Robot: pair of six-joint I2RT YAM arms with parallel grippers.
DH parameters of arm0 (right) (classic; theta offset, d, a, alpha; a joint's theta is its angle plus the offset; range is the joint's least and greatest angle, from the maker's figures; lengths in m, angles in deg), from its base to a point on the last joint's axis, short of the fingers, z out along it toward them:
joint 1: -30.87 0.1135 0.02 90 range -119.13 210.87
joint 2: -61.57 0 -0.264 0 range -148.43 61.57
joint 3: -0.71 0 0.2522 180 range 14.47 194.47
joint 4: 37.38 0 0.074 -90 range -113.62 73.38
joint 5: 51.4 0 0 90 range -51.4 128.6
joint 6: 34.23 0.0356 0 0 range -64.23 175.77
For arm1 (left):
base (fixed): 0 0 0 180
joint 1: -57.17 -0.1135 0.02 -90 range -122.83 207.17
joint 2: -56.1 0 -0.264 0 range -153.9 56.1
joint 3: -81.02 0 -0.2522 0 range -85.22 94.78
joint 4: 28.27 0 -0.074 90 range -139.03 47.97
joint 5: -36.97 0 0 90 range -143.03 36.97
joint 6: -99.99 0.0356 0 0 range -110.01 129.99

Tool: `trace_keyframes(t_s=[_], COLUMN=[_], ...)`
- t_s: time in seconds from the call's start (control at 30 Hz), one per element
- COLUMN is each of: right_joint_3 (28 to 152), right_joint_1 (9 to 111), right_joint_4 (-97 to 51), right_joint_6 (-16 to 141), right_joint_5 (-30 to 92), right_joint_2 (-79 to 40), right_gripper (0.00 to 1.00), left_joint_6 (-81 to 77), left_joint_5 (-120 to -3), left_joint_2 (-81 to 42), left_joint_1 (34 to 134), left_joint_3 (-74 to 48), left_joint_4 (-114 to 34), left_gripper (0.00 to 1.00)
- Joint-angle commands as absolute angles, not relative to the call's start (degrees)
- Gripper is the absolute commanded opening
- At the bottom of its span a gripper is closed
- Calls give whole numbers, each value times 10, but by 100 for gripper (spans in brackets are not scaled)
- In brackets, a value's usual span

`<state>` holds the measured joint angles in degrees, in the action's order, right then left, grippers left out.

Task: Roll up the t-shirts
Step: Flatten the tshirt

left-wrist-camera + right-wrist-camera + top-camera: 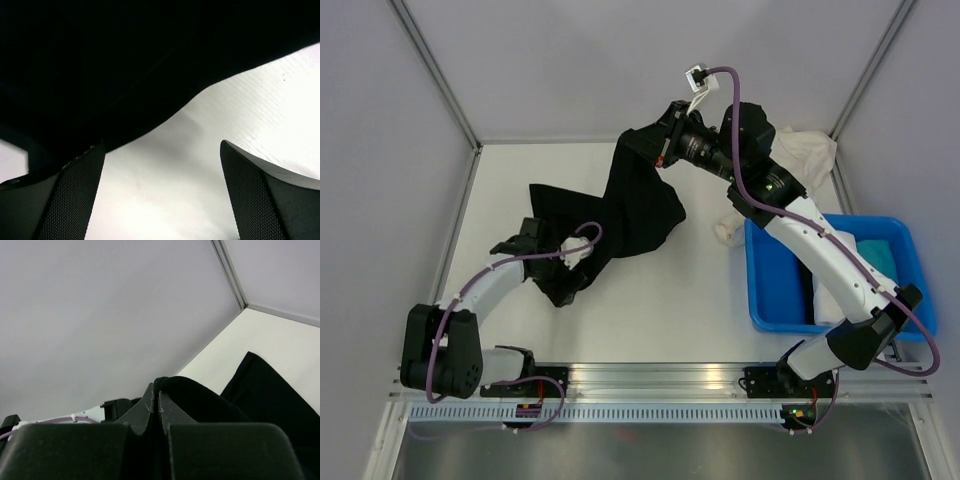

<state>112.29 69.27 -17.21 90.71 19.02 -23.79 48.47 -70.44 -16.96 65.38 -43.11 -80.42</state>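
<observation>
The soft black cloth t-shirt point(640, 205) lies crumpled on the white bench point(700, 300), left of the blue plastic tub point(757, 290). The right pincer point(665, 150) is clamped on its far corner and holds it raised. The left pincer point(532, 232) gapes wide at the shirt's edge farthest from the tub, gripping nothing.
</observation>
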Motion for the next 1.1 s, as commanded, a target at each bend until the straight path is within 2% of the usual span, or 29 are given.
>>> trace_keyframes(t_s=[0.0,0.1,0.17,0.2,0.23,0.3,0.33,0.37,0.57,0.8,0.93,1.07], right_joint_3=[1126,1126,1121,1119,1116,1104,1097,1085,1066,1064,1053,1053], right_joint_1=[692,690,690,688,687,680,676,674,649,645,642,637], right_joint_4=[-198,-187,-178,-176,-173,-168,-169,-169,-130,-37,-17,-19], right_joint_6=[918,906,899,896,896,896,897,896,872,784,766,766], right_joint_5=[209,215,221,222,222,223,225,226,246,325,356,345], right_joint_2=[-249,-250,-246,-245,-244,-237,-230,-226,-192,-114,-102,-139], right_gripper=[0,0,0,0,0,0,0,0,0,0,0,0], left_joint_6=[474,455,451,450,448,444,441,440,439,487,524,540], left_joint_5=[-646,-611,-593,-572,-567,-562,-564,-564,-518,-568,-584,-614], left_joint_2=[-196,-226,-236,-242,-248,-243,-228,-219,-133,-56,-75,-186], left_joint_1=[704,706,706,706,705,704,705,705,675,592,554,527], left_joint_3=[-472,-479,-490,-491,-489,-483,-483,-486,-450,-315,-277,-231], left_joint_4=[-694,-630,-587,-576,-573,-582,-583,-580,-613,-811,-818,-811], left_gripper=[100,99,89,80,59,36,17,4,2,2,2,2])
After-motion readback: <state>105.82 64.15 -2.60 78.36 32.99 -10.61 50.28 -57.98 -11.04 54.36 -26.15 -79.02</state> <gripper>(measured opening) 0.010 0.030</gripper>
